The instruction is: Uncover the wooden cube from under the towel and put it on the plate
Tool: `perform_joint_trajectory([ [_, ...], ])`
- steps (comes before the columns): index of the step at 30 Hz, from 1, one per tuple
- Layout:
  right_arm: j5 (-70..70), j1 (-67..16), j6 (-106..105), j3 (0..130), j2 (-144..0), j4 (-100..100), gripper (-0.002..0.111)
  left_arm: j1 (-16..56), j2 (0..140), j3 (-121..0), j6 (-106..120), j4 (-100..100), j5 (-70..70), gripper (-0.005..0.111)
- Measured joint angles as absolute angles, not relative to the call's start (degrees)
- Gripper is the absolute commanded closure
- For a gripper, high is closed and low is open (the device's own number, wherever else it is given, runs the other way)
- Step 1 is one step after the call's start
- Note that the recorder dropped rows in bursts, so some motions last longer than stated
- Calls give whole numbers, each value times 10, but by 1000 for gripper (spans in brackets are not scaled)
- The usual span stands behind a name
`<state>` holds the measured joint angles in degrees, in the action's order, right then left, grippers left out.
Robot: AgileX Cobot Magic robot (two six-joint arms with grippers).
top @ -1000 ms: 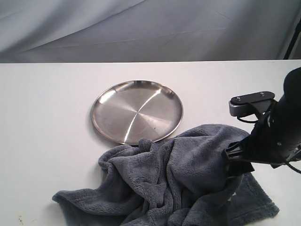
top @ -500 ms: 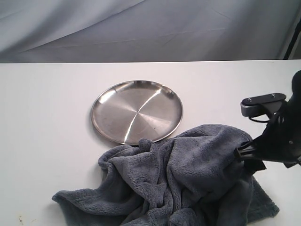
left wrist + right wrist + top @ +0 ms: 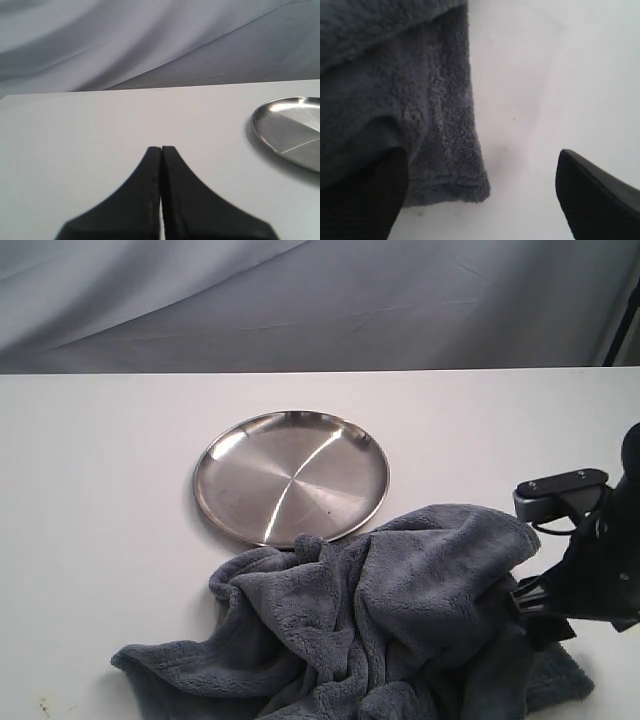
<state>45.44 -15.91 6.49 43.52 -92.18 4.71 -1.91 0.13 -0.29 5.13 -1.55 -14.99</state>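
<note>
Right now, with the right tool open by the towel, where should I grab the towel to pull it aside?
I'd take the towel by its loose right-hand corner, coming down from the right. It lies flat and thin on the table there, away from the bunched folds, and the open right tool straddles its edge.

The towel (image 3: 400, 630) hides part of the near rim of the plate (image 3: 290, 475), and its own near folds run off the exterior view's bottom edge. Its right side is partly hidden by the fingertips of the right gripper (image 3: 480, 157) there.
</note>
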Motion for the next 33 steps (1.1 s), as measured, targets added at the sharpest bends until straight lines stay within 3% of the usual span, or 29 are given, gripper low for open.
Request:
perform_joint_trajectory([
  [12,417,-159,43,437,-1006,47,36,-19,1,-3,51,-15,-150,107],
  [21,385,-159,41,413,-1004,-3,87,-19,1,-3,51,-15,-150,107],
  [26,380,-159,44,413,-1004,-3,106,-19,1,-3,51,-15,-150,107],
  [33,367,-159,44,408,-986,-19,108,-19,1,-3,51,-15,-150,107],
])
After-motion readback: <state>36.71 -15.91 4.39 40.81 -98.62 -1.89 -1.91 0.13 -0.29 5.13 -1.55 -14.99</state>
